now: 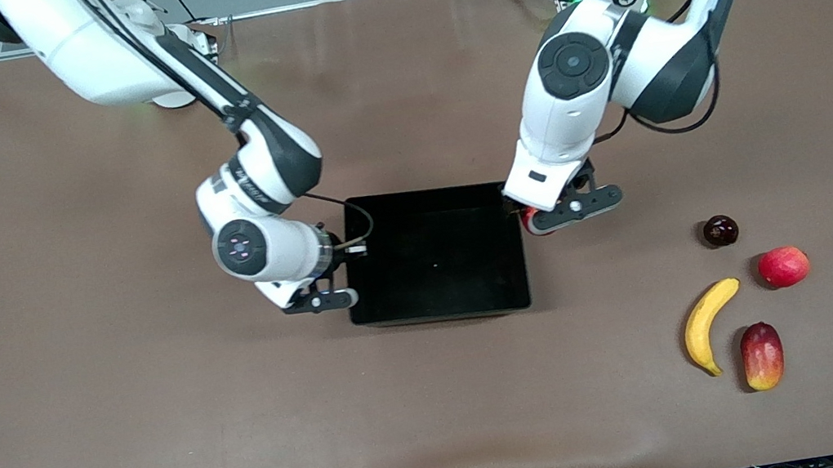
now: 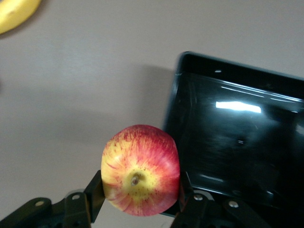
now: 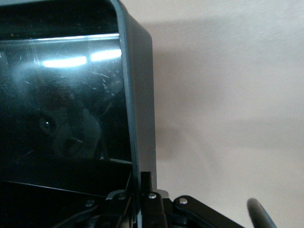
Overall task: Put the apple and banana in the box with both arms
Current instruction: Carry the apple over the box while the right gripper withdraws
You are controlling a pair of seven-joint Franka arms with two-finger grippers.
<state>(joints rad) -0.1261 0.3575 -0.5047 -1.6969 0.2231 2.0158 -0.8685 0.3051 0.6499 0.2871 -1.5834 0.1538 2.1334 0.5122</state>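
Left wrist view shows my left gripper clamped on the apple, one finger on each side, stem dimple facing the lens, just beside the box wall. From the front, at frame centre, that apple hangs at the box edge toward my left arm's end. My right gripper pinches the box wall at my right arm's end. The banana lies on the table, lower right of the frame.

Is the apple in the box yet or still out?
Out. The left claw holds the apple beside the box wall, above the table.
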